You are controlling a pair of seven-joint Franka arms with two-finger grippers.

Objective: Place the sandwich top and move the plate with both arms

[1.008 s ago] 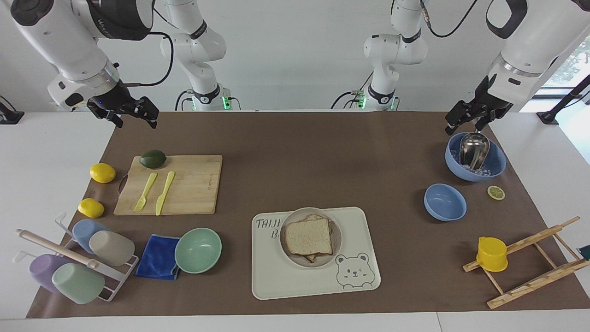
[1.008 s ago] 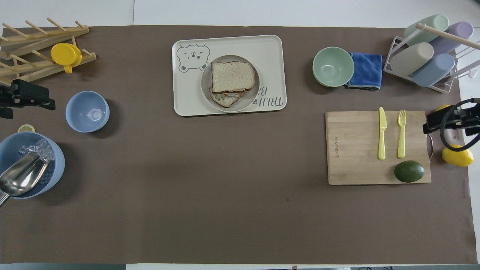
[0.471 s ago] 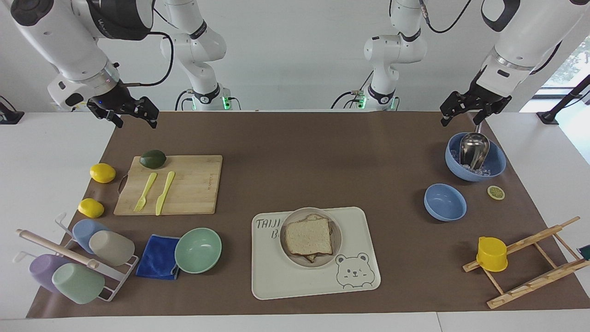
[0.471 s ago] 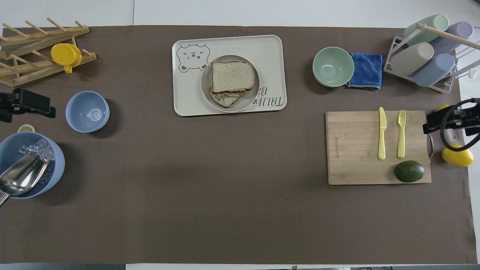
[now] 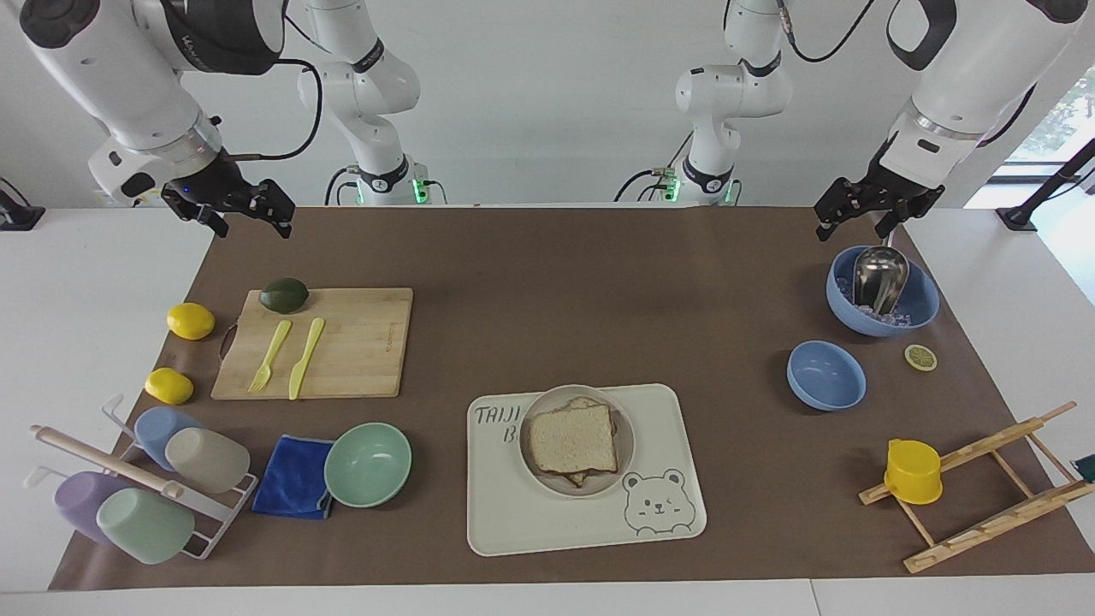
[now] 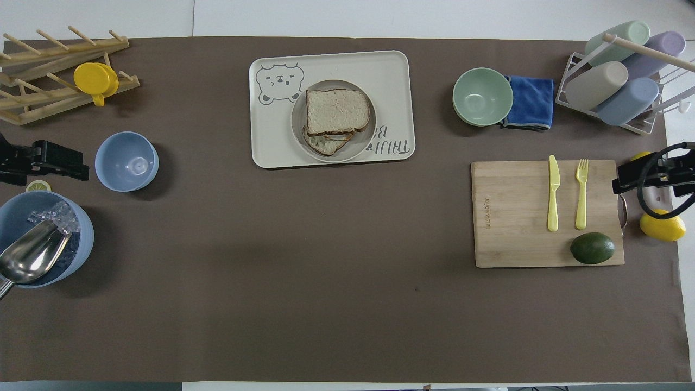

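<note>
The sandwich top (image 5: 571, 439) lies flat on a lower slice (image 6: 324, 145) on the plate (image 5: 627, 445). The plate stands on the cream bear tray (image 5: 530, 522), far from the robots at mid-table. In the overhead view the top slice (image 6: 336, 111) covers most of the plate (image 6: 297, 122). My left gripper (image 5: 852, 224) hangs open and empty in the air over the large blue ice bowl (image 5: 920, 312). My right gripper (image 5: 255, 228) waits open and empty in the air over the mat's edge beside the cutting board (image 5: 359, 342). Both are well apart from the plate.
A small blue bowl (image 5: 825, 375), a lemon slice (image 5: 920, 357) and a wooden rack with a yellow cup (image 5: 913, 470) sit at the left arm's end. An avocado (image 5: 284, 294), plastic fork and knife, two lemons, a mint bowl (image 5: 368, 464), a blue cloth and a cup rack sit at the right arm's end.
My left gripper has shifted slightly toward the ice bowl. The right arm, plate and bread have not moved.
</note>
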